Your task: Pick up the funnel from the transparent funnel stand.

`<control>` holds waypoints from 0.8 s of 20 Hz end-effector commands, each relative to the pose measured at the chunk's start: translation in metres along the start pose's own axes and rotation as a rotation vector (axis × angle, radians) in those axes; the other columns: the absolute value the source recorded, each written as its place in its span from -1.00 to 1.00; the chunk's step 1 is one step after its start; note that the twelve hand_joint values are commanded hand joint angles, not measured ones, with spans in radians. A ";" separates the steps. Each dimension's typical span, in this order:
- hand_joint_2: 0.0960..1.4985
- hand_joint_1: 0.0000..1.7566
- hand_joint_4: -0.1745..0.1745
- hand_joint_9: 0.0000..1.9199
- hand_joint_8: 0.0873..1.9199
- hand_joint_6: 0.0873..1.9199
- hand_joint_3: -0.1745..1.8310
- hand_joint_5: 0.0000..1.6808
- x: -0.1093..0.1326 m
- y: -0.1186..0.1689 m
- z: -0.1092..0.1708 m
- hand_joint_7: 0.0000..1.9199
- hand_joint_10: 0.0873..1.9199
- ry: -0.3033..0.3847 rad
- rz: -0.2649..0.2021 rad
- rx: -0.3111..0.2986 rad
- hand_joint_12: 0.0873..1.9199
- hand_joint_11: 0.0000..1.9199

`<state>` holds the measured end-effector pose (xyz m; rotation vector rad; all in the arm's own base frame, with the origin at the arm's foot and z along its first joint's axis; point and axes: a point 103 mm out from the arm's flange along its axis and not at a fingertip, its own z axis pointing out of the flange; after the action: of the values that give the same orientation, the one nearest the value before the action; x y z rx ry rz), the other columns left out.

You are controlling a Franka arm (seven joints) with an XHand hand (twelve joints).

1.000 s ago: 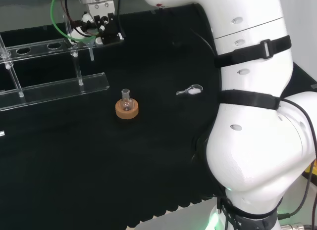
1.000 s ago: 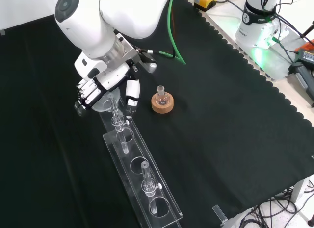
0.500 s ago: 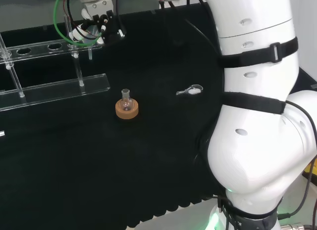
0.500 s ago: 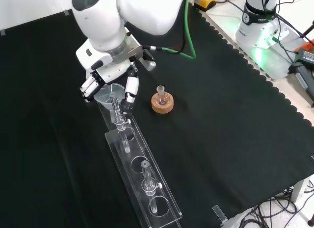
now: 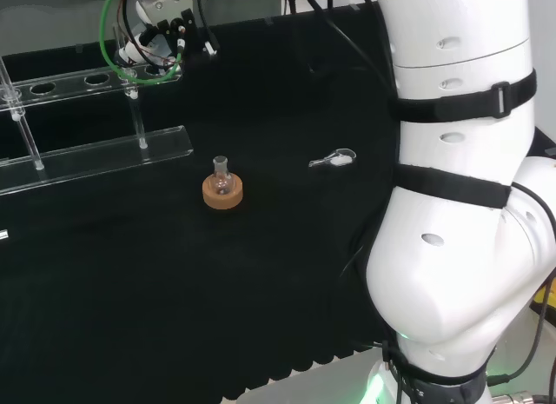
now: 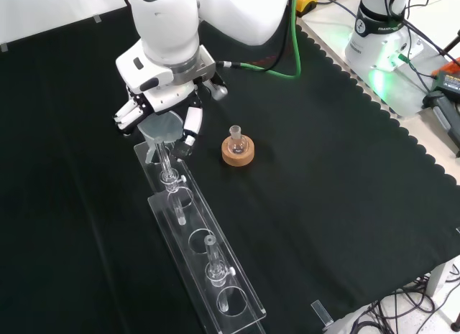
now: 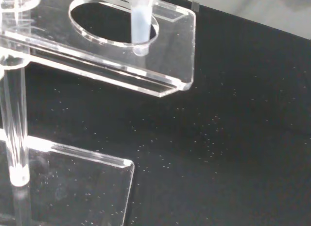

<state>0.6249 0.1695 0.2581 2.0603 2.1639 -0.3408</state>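
Note:
The clear funnel [image 6: 164,124] sits between the curled fingers of my black and white hand [image 6: 159,104], which is shut on its cone. It hangs above the far end of the transparent funnel stand [image 6: 189,220]. In the wrist view the funnel's stem [image 7: 140,27] is straight, and its tip is still inside the end hole in the stand's top plate [image 7: 179,51]. In the head view the hand [image 5: 165,30] is at the top left, above the right end of the stand [image 5: 104,152].
A small round flask on a cork ring [image 6: 237,149] stands just right of the stand in the front view [image 5: 222,188]. A small clear scoop [image 5: 334,160] lies on the cloth. The arm's white links [image 5: 452,204] take up the head view's right.
The hand has risen with the funnel and drawn its stem partly out of the stand's end hole. In the front view it has also moved farther off.

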 end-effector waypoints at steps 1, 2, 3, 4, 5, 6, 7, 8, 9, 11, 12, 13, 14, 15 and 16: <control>0.11 -0.19 -1.00 0.55 0.80 0.58 -0.43 -0.30 -0.021 -0.009 -0.040 0.09 0.50 -0.002 0.041 0.008 0.18 0.66; 0.10 -0.17 -1.00 0.55 0.79 0.58 -0.39 -0.27 -0.028 -0.013 -0.053 0.10 0.50 0.024 0.050 0.017 0.17 0.67; 0.09 -0.15 -1.00 0.56 0.78 0.57 -0.35 -0.24 -0.035 -0.018 -0.067 0.11 0.50 0.057 0.057 0.032 0.17 0.67; 0.08 -0.13 -1.00 0.56 0.77 0.57 -0.32 -0.23 -0.041 -0.023 -0.080 0.12 0.50 0.088 0.062 0.049 0.17 0.68; 0.07 -0.12 -1.00 0.57 0.76 0.57 -0.29 -0.21 -0.052 -0.032 -0.101 0.12 0.49 0.130 0.071 0.081 0.17 0.68; 0.06 -0.11 -1.00 0.57 0.76 0.57 -0.27 -0.20 -0.059 -0.038 -0.114 0.13 0.49 0.150 0.077 0.098 0.17 0.69; 0.06 -0.10 -1.00 0.58 0.75 0.57 -0.25 -0.19 -0.063 -0.043 -0.123 0.13 0.49 0.162 0.080 0.110 0.17 0.69; 0.05 -0.09 -1.00 0.58 0.75 0.57 -0.24 -0.18 -0.070 -0.051 -0.134 0.13 0.49 0.178 0.076 0.119 0.17 0.69; 0.05 -0.09 -1.00 0.58 0.75 0.57 -0.22 -0.17 -0.075 -0.061 -0.144 0.13 0.49 0.190 0.058 0.126 0.17 0.69; 0.04 -0.08 -1.00 0.58 0.75 0.57 -0.21 -0.16 -0.083 -0.076 -0.154 0.14 0.49 0.195 0.019 0.131 0.17 0.69; 0.04 -0.07 -1.00 0.58 0.74 0.57 -0.20 -0.15 -0.090 -0.088 -0.159 0.14 0.49 0.202 -0.014 0.127 0.17 0.69; 0.04 -0.07 -1.00 0.58 0.74 0.57 -0.20 -0.15 -0.099 -0.103 -0.161 0.14 0.49 0.207 -0.060 0.118 0.17 0.69; 0.03 -0.06 -1.00 0.58 0.73 0.57 -0.19 -0.14 -0.108 -0.116 -0.160 0.15 0.48 0.201 -0.099 0.118 0.17 0.70; 0.03 -0.06 -1.00 0.58 0.72 0.57 -0.18 -0.13 -0.115 -0.126 -0.159 0.15 0.48 0.195 -0.127 0.123 0.16 0.70; 0.03 -0.05 -1.00 0.59 0.72 0.57 -0.17 -0.13 -0.122 -0.135 -0.156 0.16 0.48 0.187 -0.150 0.129 0.16 0.71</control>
<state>0.5728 0.1298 0.4169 2.2272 2.2455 -0.3138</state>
